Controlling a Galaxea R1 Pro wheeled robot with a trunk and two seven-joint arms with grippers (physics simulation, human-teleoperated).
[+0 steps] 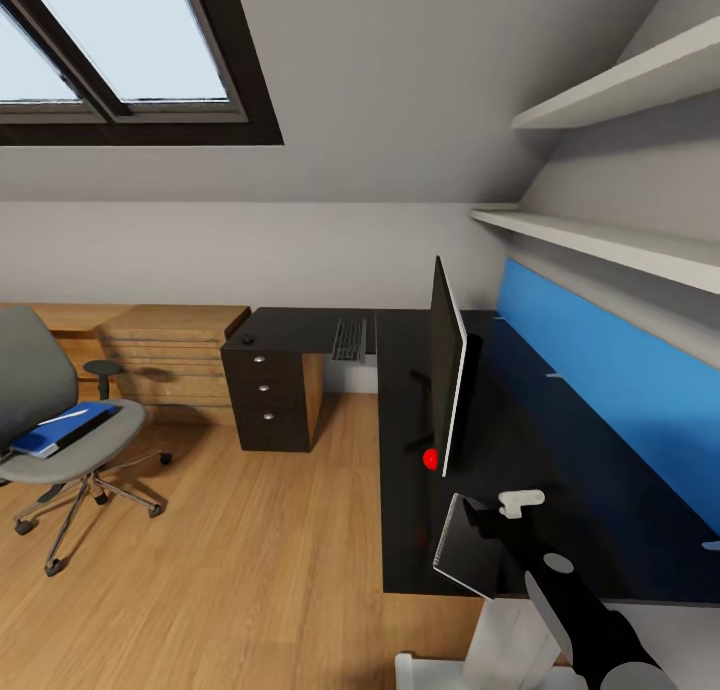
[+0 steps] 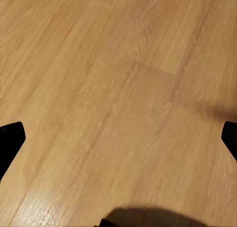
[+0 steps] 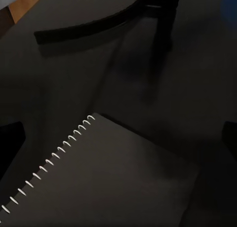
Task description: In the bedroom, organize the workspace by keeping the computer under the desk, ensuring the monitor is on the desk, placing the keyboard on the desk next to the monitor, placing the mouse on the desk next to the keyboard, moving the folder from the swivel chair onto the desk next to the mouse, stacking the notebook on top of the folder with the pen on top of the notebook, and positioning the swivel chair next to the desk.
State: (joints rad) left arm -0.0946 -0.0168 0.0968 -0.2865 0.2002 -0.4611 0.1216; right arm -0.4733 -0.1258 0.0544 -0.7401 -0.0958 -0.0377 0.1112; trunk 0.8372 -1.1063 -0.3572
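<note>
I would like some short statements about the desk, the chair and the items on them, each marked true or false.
1. The blue folder lies on the seat of the swivel chair. True.
2. The monitor stands on the floor. False: it stands on the black desk.
3. The keyboard lies on the desk. True.
4. The notebook already rests on the folder. False: it lies on the desk, near the right gripper.
5. The left wrist view shows a drawer. False: it shows the wooden floor.

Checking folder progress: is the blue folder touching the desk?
Apart. Head view shows the folder lying on the swivel chair seat, open floor separating it from the desk.
</note>
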